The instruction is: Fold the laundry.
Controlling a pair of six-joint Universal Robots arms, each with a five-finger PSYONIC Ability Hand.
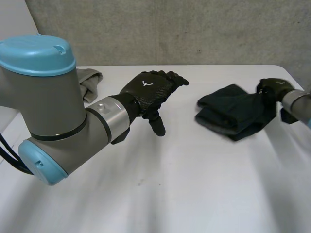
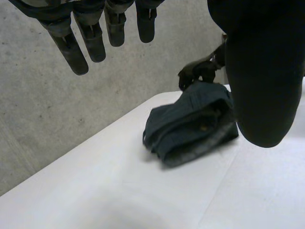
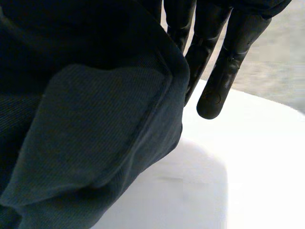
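The garment [image 3: 95,143] is dark cloth – a fine diagonal weave, matt, with a stitched seam along its edge and a greyer layer underneath. The table [image 1: 194,184] is white and smooth, with a dull sheen. The wall [image 1: 194,29] is grey, rough and pitted like concrete. The left hand [image 1: 148,92] has a black matt covering with a woven look on its back. The right hand [image 1: 273,90] is black too, its fingers [image 3: 217,86] smooth with a faint gloss — plastic or rubber, I cannot tell which. The left arm [image 1: 43,107] is matt grey, its cap [image 1: 36,53] glossy light-blue plastic, its ring [image 1: 112,116] brushed metal. A beige cloth [image 1: 92,80] looks soft and matt.
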